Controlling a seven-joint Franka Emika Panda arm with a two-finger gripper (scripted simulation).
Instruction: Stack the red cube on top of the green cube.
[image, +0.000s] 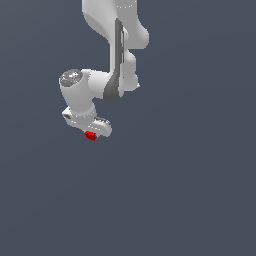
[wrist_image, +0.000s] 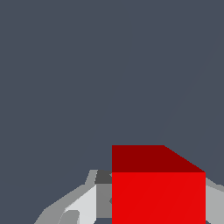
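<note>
One arm is reaching down from the exterior view's top edge, its white links folding at a rounded joint and ending in a wrist that is pointing downward, a little toward the exterior view's right. Under that wrist the gripper (image: 91, 134) is mostly hiding behind its own white housing, and the red cube (image: 90, 135) is peeking out just beneath it as a small red patch. Closer in, the wrist view is showing the red cube (wrist_image: 158, 197) large, with a bright face and a darker face above it, and pale grey fingers (wrist_image: 85, 203) are sitting against it on both sides, so the gripper (wrist_image: 148, 205) is looking clamped on the cube. Neither view is showing the green cube. All around the arm the plain slate-grey ground is running unbroken to every edge of the exterior view, and no rim or corner of it is showing, so whether the cube is touching the ground cannot be told.
</note>
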